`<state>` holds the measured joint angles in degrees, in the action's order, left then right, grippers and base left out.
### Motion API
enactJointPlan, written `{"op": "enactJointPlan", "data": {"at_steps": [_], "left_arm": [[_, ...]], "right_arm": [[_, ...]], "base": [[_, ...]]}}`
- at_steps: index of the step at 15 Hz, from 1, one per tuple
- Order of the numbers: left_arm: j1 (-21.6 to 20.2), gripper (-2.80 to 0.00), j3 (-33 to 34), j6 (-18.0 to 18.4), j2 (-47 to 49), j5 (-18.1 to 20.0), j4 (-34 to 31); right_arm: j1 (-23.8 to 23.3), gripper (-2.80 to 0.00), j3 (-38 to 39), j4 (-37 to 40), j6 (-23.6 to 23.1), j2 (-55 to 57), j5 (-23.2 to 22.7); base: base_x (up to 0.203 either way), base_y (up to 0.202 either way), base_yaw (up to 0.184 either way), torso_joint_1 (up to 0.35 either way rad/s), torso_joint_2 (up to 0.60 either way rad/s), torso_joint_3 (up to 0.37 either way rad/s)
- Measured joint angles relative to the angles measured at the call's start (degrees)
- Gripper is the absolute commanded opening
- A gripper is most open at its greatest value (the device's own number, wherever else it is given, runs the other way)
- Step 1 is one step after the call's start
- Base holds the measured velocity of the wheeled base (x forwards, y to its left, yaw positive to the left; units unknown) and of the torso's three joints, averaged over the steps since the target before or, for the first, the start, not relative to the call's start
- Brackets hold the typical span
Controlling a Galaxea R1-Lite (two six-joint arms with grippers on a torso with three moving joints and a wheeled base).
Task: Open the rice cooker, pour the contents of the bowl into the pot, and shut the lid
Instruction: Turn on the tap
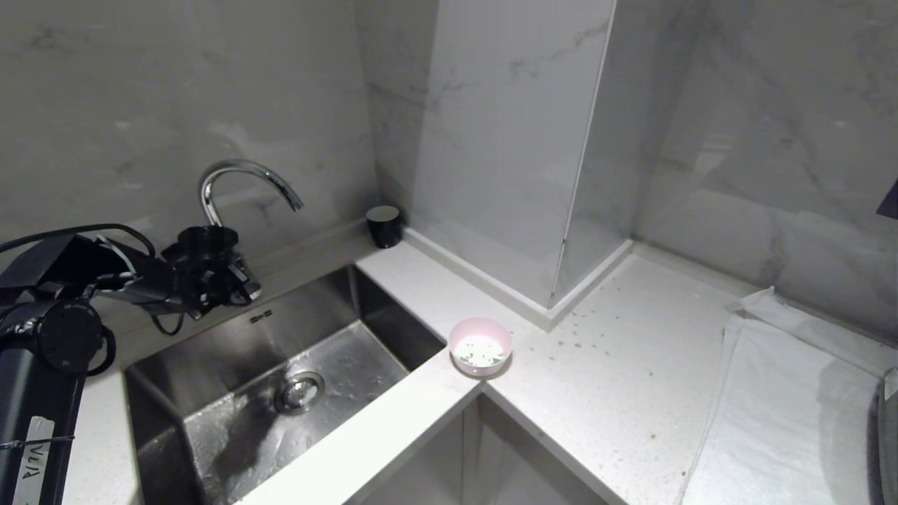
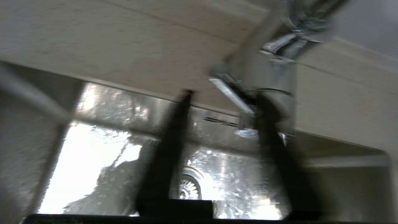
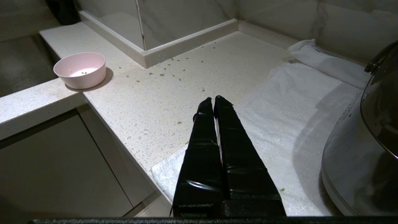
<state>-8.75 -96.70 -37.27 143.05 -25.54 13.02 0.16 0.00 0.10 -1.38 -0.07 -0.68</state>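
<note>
Steel sink (image 1: 231, 365) lies blurred beneath the empty, part-open left tool (image 2: 222, 109); the right tool (image 3: 214, 100) is pressed closed.

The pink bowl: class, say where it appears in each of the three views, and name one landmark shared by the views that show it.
Head view: bowl at the counter's inner corner, beside the sink.
Left wrist view: not in it.
Right wrist view: bowl on the counter edge.
Shared landmark: the white towel.
</note>
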Motion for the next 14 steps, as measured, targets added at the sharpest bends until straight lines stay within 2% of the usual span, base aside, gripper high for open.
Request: {"op": "enactJointPlan", "data": {"at_steps": [10, 14], "left_arm": [[-0.15, -2.8, 0.37, 0.04, 0.42, -0.26, -0.54], [0.66, -2.8, 5.24, 0.1, -2.04, 1.32, -0.75]], "right_arm": [[0.0, -2.8, 0.0, 0.01, 0.0, 0.0, 0.01], [0.0, -2.8, 0.0, -0.02, 0.0, 0.0, 0.0]], "base": [[0.0, 0.0, 0.0, 0.0, 0.0, 0.0], [0.0, 0.0, 0.0, 0.0, 0.0, 0.0]]}}
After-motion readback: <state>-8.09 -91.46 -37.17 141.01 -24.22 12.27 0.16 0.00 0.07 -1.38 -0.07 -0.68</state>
